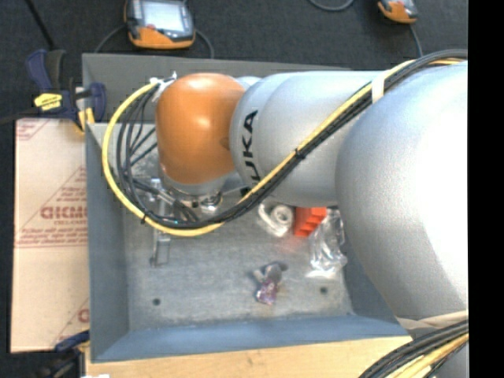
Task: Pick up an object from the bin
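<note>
I am looking down on the grey metal bin (110,290), and the arm (331,132) is reaching in from 3 o'clock, covering most of the bin's far half and its right side. Its orange cover (197,128) is sitting over the 10 o'clock part of the bin, with yellow and black cables (118,124) looping round it. The pincer (161,248) is hanging below the cover at about 9 o'clock of the floor, over bare grey metal. The wrist and cables are masking it, so I cannot tell whether the pincer is open or closed. The loose things are all lying well apart from it, between 3 and 6 o'clock. A white ring-shaped piece (276,217) is peeking out from under the arm near the middle. An orange block (309,220) is lying just beside it at its 3 o'clock, partly under the arm. A crumpled clear plastic piece (327,250) is lying near the right wall at 4 o'clock. A small purplish see-through thing (268,282) is lying alone at 6 o'clock, near the front wall. On the arm's grey shell I am reading the black KUKA lettering (250,144), running crosswise, with a cable crossing its lower end. Beyond the far rim, two orange-and-grey handheld devices (160,20) are lying at 11 and 1 o'clock with their leads.
</note>
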### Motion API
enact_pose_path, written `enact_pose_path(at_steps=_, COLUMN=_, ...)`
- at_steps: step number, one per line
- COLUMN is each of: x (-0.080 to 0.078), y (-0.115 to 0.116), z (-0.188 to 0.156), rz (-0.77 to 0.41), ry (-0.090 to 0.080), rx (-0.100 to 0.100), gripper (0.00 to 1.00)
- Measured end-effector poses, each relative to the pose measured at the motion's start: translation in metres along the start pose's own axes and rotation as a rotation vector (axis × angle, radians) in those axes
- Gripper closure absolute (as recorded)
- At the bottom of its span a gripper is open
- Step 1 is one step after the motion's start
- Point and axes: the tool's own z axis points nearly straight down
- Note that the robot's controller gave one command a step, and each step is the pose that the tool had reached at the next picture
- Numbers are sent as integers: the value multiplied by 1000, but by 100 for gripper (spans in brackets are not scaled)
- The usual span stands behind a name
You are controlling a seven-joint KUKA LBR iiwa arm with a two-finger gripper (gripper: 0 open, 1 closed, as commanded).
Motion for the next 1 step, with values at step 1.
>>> enact_pose_path(at_steps=1, x=-60, y=-37, z=4, rz=228, ry=-10, rx=-1, gripper=0)
